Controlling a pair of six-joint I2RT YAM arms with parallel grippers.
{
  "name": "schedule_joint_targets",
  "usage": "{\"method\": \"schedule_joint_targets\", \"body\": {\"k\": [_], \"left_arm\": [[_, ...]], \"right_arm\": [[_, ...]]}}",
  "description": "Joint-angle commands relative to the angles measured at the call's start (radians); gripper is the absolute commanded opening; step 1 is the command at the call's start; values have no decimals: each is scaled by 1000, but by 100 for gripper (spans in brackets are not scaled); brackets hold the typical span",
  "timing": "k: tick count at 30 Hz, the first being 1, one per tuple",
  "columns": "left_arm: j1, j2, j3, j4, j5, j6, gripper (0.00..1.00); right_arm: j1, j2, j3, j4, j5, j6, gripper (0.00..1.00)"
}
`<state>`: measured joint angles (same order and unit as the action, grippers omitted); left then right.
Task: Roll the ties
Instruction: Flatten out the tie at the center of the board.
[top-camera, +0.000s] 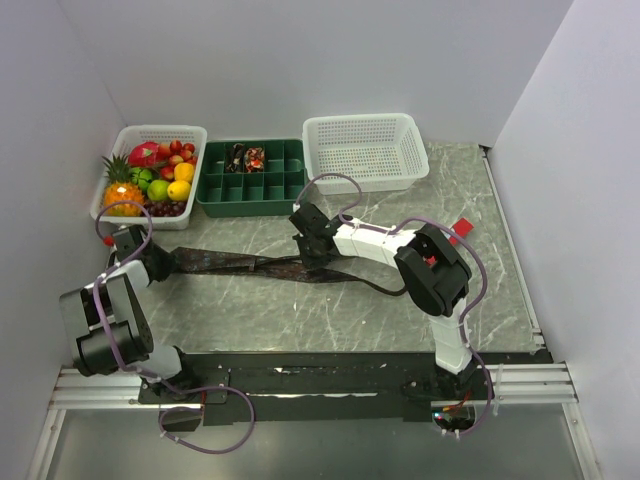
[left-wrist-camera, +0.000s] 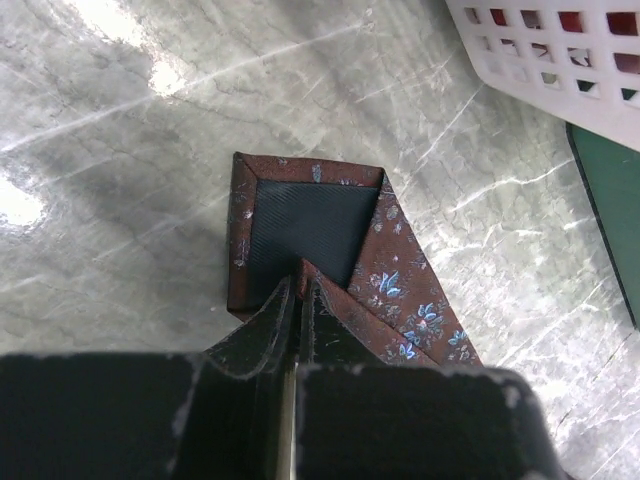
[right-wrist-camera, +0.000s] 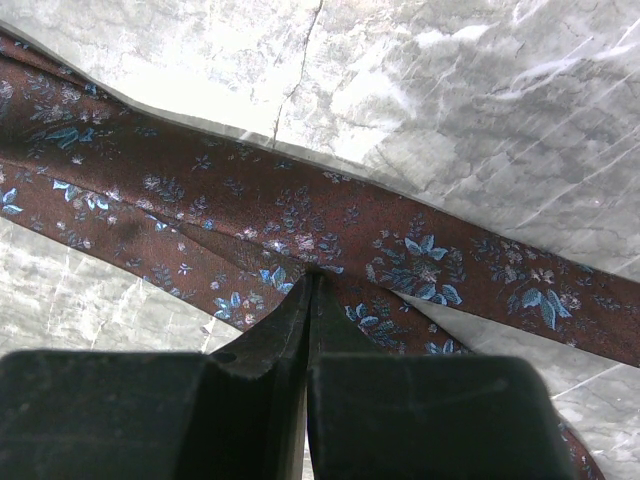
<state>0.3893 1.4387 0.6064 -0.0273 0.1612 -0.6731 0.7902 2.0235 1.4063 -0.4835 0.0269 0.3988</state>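
One dark brown tie with small blue flowers lies stretched across the marble table, from left to centre. My left gripper is shut on its wide end; in the left wrist view that end is folded over and shows its dark lining. My right gripper is shut on the tie's middle, pinching a fold of the fabric at the fingertips. Two rolled ties sit in back compartments of the green tray.
A white basket of fruit stands at the back left and shows in the left wrist view. An empty white basket stands at the back right. A small red bar lies right of the right arm.
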Motion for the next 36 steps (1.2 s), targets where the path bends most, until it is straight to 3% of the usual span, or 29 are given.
{"method": "schedule_joint_targets", "body": {"k": [1,15,16,18,19,23,28,30,33,36], "left_arm": [[0,-1,41,53,-22,12,6],[0,22,90,92,-37,18,11],[0,31,101,63,-40,21,27],[-1,46,112,67,-8,35,44],[-1,43,104,82,6,30,59],[-1,-20,84,34,-21,12,83],[-26,-190,36,6,-109,-5,87],[-88,-225,32,-10,-156,-3,87],[-170,-253,27,-4,-201,-11,84],[-222,-250,6,58,-172,-26,74]], "right_arm": [[-22,43,-52,-145,107,-37,3],[-23,44,-58,-148,116,-75,1],[-23,44,-58,-148,117,-75,1],[-23,41,-58,-148,113,-77,1],[-25,40,-58,-147,113,-77,1],[-25,35,-58,-153,114,-80,1],[-23,26,-67,-148,122,-89,1],[-23,24,-59,-155,122,-87,1],[-20,5,-64,-149,122,-90,1],[-22,-23,-69,-144,126,-95,1]]}}
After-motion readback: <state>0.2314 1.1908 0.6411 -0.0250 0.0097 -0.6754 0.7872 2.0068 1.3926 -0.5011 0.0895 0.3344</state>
